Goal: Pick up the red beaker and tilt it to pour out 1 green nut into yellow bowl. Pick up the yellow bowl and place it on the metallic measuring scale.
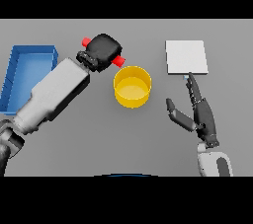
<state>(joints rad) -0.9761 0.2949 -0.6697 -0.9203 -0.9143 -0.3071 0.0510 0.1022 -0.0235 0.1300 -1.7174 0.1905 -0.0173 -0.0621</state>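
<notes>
Left hand (104, 50) clenched round one red beaker (118, 61) above one yellow bowl (132, 86); right hand (200, 114) spread.

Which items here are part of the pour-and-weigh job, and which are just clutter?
In the job: red beaker, tilted in the left hand beside the round yellow bowl; flat square metallic measuring scale; open right hand near the scale.
Lying about: blue rectangular bin.
</notes>
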